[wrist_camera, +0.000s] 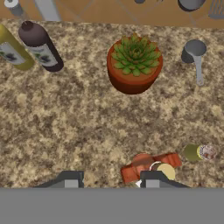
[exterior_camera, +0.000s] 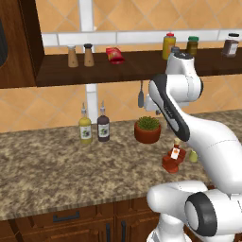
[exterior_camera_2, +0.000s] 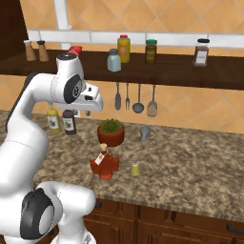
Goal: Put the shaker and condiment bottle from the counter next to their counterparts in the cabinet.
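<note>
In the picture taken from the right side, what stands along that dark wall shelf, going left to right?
Two brown wooden shakers → red packet → pale blue-grey shaker → yellow red-capped bottle → green-lidded dark jar → dark-capped brown jar, all on the cabinet shelf.

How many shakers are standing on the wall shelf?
3, possibly more hidden behind the arm. Two brown wooden shakers stand side by side at the left end of the cabinet; a pale blue-grey shaker stands beside the yellow bottle.
</note>
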### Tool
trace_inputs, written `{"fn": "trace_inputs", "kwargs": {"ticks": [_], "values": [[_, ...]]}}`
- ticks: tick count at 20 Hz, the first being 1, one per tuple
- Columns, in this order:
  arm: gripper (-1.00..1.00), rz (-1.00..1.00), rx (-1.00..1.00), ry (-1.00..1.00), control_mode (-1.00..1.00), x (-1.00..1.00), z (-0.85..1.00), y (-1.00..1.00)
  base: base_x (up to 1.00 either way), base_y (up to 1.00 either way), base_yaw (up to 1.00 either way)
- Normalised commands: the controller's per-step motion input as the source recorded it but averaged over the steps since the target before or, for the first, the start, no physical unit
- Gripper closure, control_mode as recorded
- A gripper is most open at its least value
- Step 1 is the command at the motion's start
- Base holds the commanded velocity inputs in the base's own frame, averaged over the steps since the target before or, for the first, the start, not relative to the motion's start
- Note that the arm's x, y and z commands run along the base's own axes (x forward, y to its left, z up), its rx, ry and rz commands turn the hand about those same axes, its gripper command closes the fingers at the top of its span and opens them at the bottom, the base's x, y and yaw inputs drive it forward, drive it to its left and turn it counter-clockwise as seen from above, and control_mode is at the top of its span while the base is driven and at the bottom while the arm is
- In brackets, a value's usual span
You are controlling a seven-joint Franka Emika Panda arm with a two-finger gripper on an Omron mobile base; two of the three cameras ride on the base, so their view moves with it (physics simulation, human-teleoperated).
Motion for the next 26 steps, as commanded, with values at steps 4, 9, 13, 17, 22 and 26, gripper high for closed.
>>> {"fn": "trace_inputs", "kwargs": {"ticks": [4, 9, 13, 17, 22, 26], "values": [[-1.0, 0.0, 0.0, -0.04, -1.0, -0.09, 0.0, 0.0, 0.0, 0.0, 0.0], [-1.0, -0.02, 0.0, -0.09, -1.0, -0.35, 0.0, 0.0, 0.0, 0.0, 0.0], [-1.0, -0.07, 0.0, -0.07, -1.0, -0.37, -0.07, 0.0, 0.0, 0.0, 0.0], [-1.0, -0.2, 0.0, 0.0, -1.0, -0.21, -0.15, 0.0, 0.0, 0.0, 0.0], [-1.0, -0.27, 0.0, 0.0, -1.0, -0.14, -0.2, 0.0, 0.0, 0.0, 0.0], [-1.0, -0.32, 0.0, 0.0, -1.0, -0.04, -0.27, 0.0, 0.0, 0.0, 0.0]]}}
